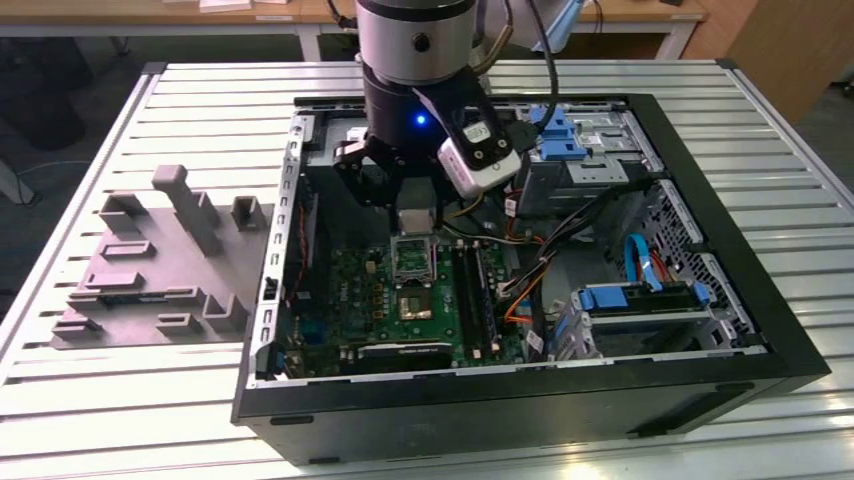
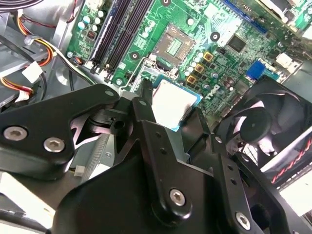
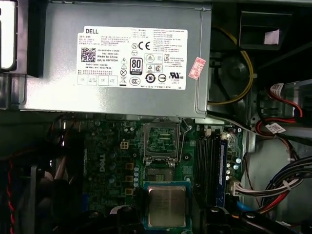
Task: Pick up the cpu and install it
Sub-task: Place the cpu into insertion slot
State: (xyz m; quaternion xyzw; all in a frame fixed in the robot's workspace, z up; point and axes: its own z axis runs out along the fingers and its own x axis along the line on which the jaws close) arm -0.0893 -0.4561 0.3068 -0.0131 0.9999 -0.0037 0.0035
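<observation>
1. The jaws pinch the one cpu (image 3: pixel 167 205) between them, by two opposite edges.
2. It hangs above the motherboard (image 3: pixel 112 161), near the single socket (image 3: pixel 161 141).
3. One open computer case (image 1: pixel 534 400) lies on the table (image 1: pixel 134 400).

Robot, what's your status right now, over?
Hand shut on the cpu. Chip held in the air above the motherboard, not in the socket frame. Nothing seen blocking it.
</observation>
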